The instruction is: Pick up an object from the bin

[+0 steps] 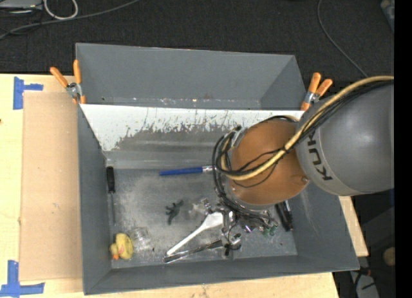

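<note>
My gripper (232,224) is low over the right part of the bin floor, under the arm's orange cover. It stands right above the upper end of a pair of silver metal tongs (191,241), which lie slantwise and stretch down-left toward the front wall. A small green and dark piece (267,228) lies just right of the gripper. Beside that piece lies a black stick-like thing (284,216). Left of the gripper sits a small black figure (172,211). Whether anything is gripped is hidden.
A blue pen (183,171) lies along the back of the floor. A black screwdriver (110,179) rests by the left wall. In the front left corner are a yellow rubber duck (121,246) and a clear plastic piece (140,239).
</note>
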Robot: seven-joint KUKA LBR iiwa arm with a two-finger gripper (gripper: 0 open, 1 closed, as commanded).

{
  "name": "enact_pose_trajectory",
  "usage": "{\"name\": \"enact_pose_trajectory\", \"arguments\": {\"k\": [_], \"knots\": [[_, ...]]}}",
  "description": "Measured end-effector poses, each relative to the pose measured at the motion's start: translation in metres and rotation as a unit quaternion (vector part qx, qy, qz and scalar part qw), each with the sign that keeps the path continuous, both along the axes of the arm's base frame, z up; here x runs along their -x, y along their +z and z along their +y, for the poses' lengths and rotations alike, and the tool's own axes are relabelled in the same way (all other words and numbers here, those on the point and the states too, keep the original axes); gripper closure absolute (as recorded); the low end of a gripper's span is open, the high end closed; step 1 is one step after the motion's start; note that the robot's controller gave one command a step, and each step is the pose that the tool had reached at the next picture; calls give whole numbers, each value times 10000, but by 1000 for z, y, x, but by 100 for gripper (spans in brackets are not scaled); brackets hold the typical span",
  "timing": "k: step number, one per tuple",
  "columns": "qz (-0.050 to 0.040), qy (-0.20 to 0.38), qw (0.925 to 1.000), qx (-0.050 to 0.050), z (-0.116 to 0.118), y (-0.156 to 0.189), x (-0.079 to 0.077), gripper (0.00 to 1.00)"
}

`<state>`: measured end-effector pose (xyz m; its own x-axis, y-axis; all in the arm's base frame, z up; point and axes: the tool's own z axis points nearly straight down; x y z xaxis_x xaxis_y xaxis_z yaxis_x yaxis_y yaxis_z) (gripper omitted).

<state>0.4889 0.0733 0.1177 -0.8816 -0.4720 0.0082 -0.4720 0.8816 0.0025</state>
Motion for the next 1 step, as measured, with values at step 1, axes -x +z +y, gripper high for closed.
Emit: {"name": "enact_pose_trajectory", "arguments": {"k": [1], "knots": [[-15,75,10000,-13,-21,-35,-29,0]]}}
